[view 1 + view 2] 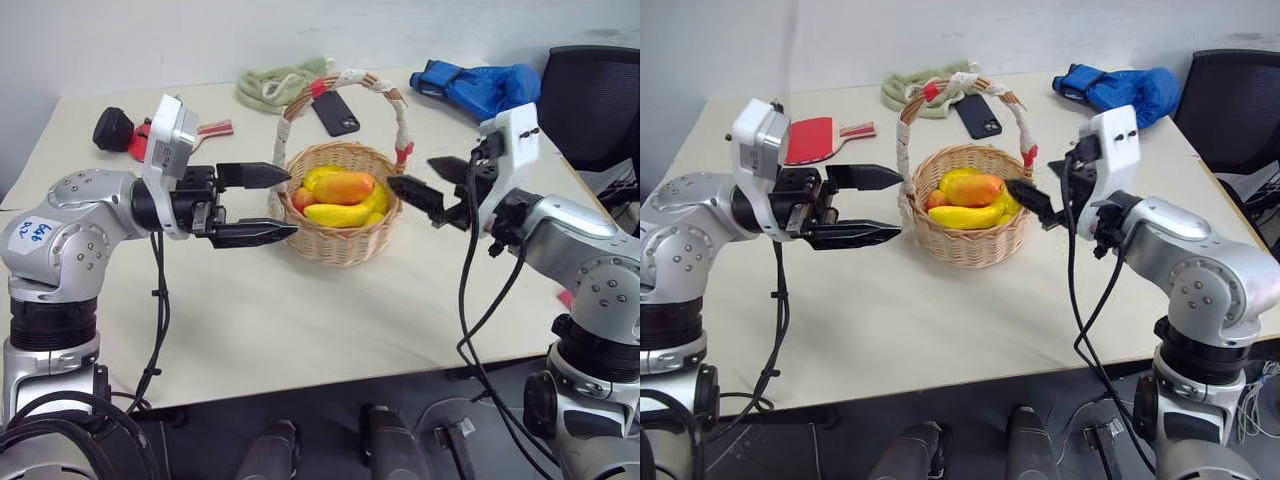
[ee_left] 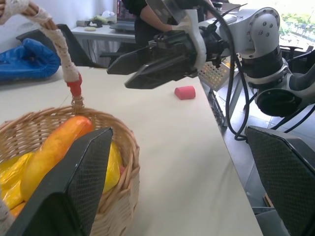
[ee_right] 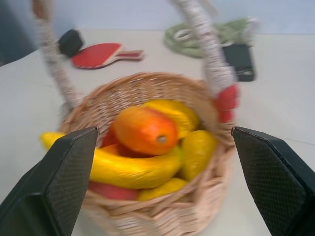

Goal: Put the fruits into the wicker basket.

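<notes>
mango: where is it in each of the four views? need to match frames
Left eye view: mango in the wicker basket, on top of the banana.
Right eye view: mango, same spot, basket at picture centre.
Left wrist view: mango lies against the basket rim, partly behind that gripper's finger.
Right wrist view: mango at the middle, above the banana.
Shared landmark: red band at the handle's foot.

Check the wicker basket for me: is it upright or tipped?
Upright. The wicker basket sits flat on the table, its handle arching straight up, with the banana and mango resting inside.
</notes>
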Controlling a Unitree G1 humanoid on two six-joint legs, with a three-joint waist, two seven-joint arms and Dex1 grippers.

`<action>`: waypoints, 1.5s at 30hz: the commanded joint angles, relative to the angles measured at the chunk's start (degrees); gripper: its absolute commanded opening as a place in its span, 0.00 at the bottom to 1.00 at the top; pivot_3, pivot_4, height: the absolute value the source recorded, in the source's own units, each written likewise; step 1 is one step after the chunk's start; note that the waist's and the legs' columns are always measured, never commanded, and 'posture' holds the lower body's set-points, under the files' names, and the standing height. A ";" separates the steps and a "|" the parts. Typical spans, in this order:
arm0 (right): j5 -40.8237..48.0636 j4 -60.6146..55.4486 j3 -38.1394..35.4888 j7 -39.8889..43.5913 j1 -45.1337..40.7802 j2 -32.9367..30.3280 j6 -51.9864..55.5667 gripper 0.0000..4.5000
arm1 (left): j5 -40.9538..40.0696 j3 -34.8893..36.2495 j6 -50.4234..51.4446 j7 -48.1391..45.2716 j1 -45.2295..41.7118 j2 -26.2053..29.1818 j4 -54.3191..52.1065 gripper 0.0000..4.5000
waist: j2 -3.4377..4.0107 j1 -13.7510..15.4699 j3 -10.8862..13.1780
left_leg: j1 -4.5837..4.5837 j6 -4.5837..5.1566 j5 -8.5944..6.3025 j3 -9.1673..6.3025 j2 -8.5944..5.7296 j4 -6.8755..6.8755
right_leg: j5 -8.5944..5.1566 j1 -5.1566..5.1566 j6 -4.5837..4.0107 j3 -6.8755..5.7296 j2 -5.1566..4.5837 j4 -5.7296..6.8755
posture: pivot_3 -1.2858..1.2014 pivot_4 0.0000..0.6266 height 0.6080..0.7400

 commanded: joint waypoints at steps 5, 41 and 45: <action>-10.57 15.57 7.11 2.64 -5.48 2.47 -15.48 0.99 | 0.35 0.05 -1.27 0.11 -3.53 -0.74 0.66 1.00 | 0.00 -0.06 0.00 | 0.07 0.00 0.01 0.09 0.02 -0.03 | 0.01 -0.02 0.00 0.09 0.03 0.27 | 0.52 0.24 1.00; -16.87 0.69 -17.08 4.73 17.93 -11.42 -22.30 0.05 | 0.13 -2.88 -1.58 0.39 -5.97 -6.89 3.10 1.00 | -0.01 1.33 0.00 | -0.05 0.15 -0.03 0.47 0.04 0.01 | 0.18 -0.08 0.14 0.28 0.07 0.00 | 0.52 0.24 1.00; -19.40 3.40 -18.77 3.02 22.12 -10.29 -25.94 0.13 | 0.26 -3.19 -1.58 0.85 -6.93 -8.52 4.40 1.00 | 0.00 1.35 0.00 | 0.08 0.24 0.05 0.68 0.04 0.00 | 0.32 -0.05 0.15 0.50 0.08 -0.06 | 0.52 0.24 1.00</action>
